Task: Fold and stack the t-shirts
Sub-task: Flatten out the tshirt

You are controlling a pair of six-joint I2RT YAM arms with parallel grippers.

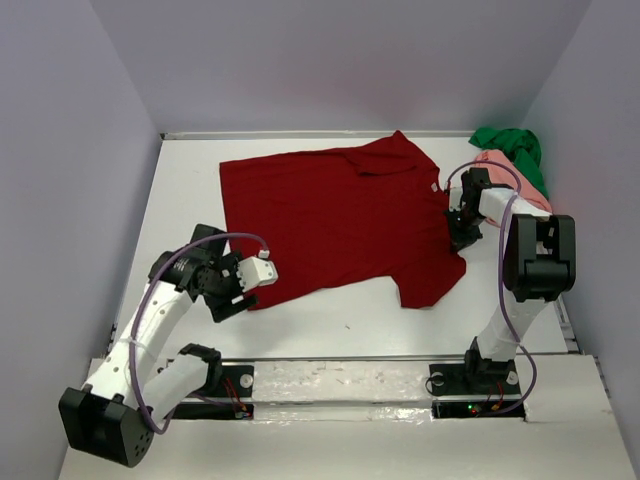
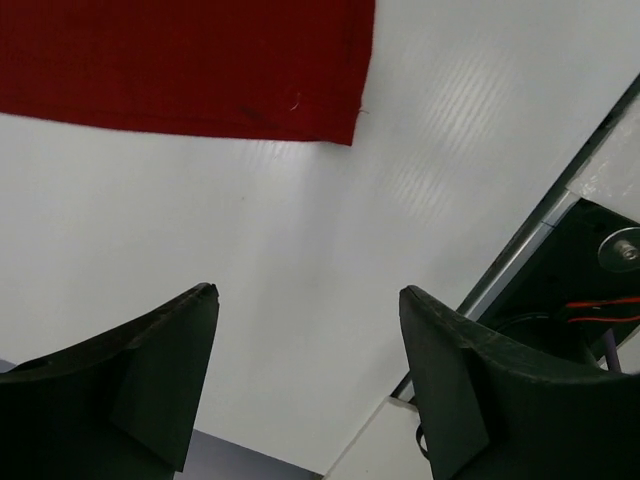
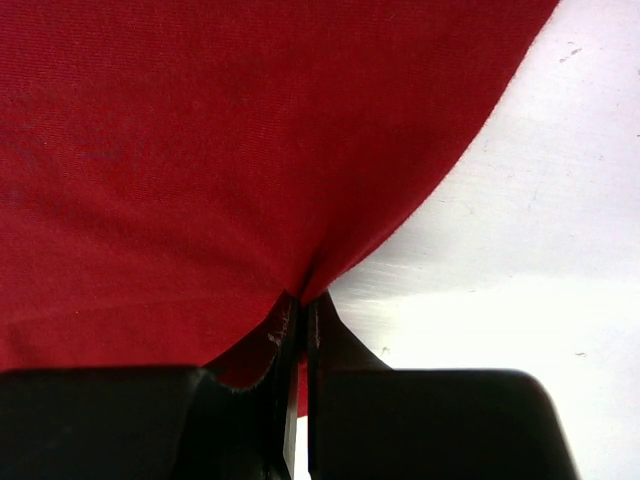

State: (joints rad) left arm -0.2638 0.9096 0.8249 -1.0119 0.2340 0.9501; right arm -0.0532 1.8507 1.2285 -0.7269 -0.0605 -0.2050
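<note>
The right claw (image 3: 302, 305) is pressed together, pinching the right edge of the dark red t-shirt (image 1: 340, 220), which lies spread flat on the counter (image 1: 330, 320) and reaches from that claw across to the left claw (image 2: 305, 295). The left claw is spread wide over bare counter, with the shirt's hem corner just ahead of it. Just beyond the right claw sits the crumpled salmon pink t-shirt (image 1: 500, 163), with the bright green t-shirt (image 1: 510, 145) bunched behind it.

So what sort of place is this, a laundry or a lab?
Probably a robot lab: left arm and right arm bolted to a white table, plain walls around it, a dark red t-shirt spread out.
</note>
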